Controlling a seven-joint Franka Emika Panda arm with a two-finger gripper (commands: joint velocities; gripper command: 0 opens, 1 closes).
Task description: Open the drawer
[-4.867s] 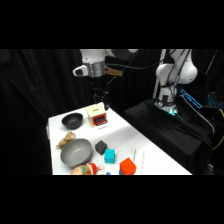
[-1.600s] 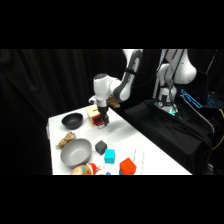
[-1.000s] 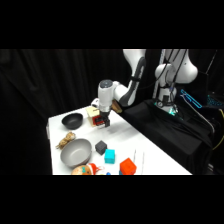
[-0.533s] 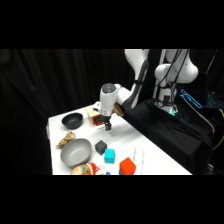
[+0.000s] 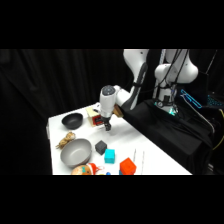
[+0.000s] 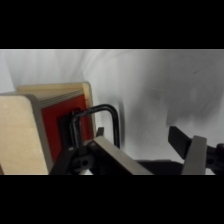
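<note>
Your claw (image 6: 150, 150) sits spread apart, one finger (image 6: 117, 155) beside the drawer (image 6: 75, 122) handle (image 6: 97, 122), drawer at its 9 o'clock.

I saw bare table (image 5: 131, 134) open ahead of the gripper (image 5: 107, 124) on its far side from the drawer (image 5: 94, 117), which stood right against it. In the wrist view one finger (image 6: 116, 159) sat just under the drawer's handle (image 6: 100, 120). Black bowl (image 5: 72, 120) lay beside the drawer; grey bowl (image 5: 76, 152), dark block (image 5: 101, 146) and teal cube (image 5: 109, 155) crowded the near side.
</note>
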